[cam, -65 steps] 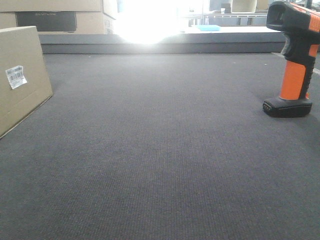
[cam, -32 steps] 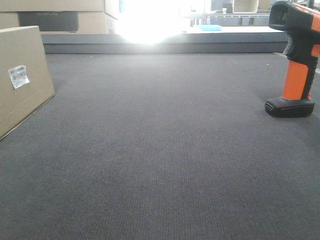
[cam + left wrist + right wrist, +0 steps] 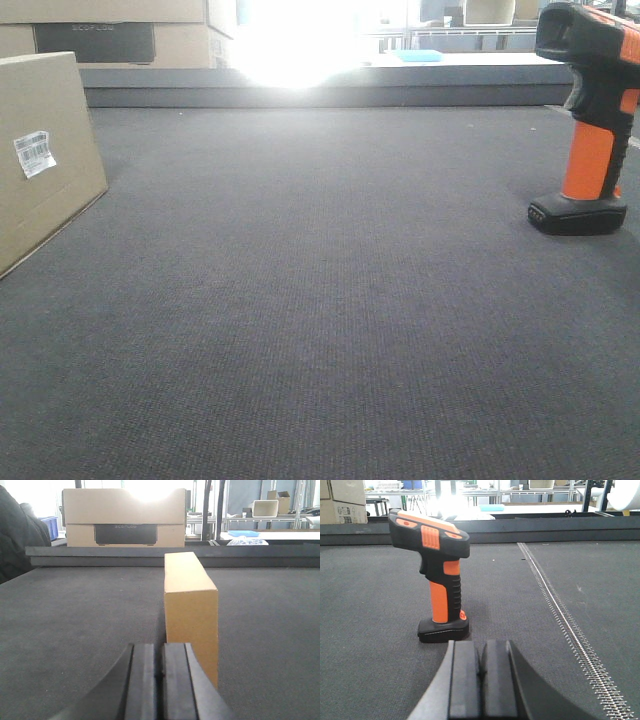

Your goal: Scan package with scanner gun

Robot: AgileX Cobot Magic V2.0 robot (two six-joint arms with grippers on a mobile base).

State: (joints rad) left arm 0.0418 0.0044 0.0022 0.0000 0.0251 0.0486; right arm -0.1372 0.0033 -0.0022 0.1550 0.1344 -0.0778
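Observation:
A brown cardboard package (image 3: 40, 150) with a white barcode label (image 3: 33, 152) stands at the left of the dark felt table; it also shows end-on in the left wrist view (image 3: 190, 605). An orange and black scanner gun (image 3: 590, 120) stands upright on its base at the right; it also shows in the right wrist view (image 3: 437, 575). My left gripper (image 3: 162, 652) is shut and empty, just short of the package's near end. My right gripper (image 3: 481, 652) is shut and empty, a little short of and right of the scanner's base.
A raised grey ledge (image 3: 320, 85) runs along the table's far edge. A large cardboard box (image 3: 122, 517) stands behind it. A metal zip-like strip (image 3: 560, 615) runs along the felt right of the scanner. Shelving stands in the background.
The front view has shifted slightly; the package and the scanner stand where they were. No gripper shows in that view.

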